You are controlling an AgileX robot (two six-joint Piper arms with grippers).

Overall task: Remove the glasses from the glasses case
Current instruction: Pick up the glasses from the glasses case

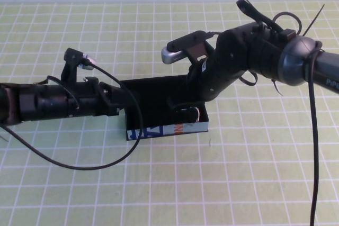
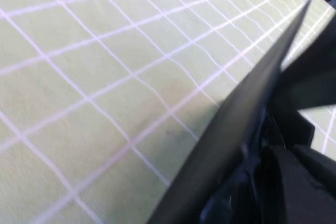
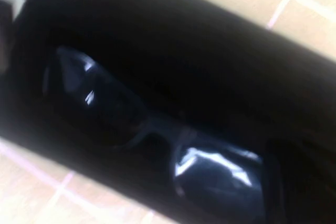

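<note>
Black against the green-gridded worktop (image 1: 63, 194), the left arm reaches in from the left of the high view, its left claw (image 1: 121, 100) at the left end of the glasses case (image 1: 159, 130), near frame centre. Whether its fingers are apart or together I cannot tell; the left wrist view shows only the case's flat black lid (image 2: 247, 114) slanting across the frame. That arm seems placed to hold the lid back and steady the case. The case sits with its white, blue and orange-red front facing the lower edge of the frame. To the right, the right arm bends down from the upper right, and the right claw (image 1: 185, 110) dips into the case's right part with its fingers apart; they do not appear to be clamped on anything. The glasses (image 3: 157, 129) lie inside the case, dark lenses glinting in the right wrist view, not yet lifted out.
</note>
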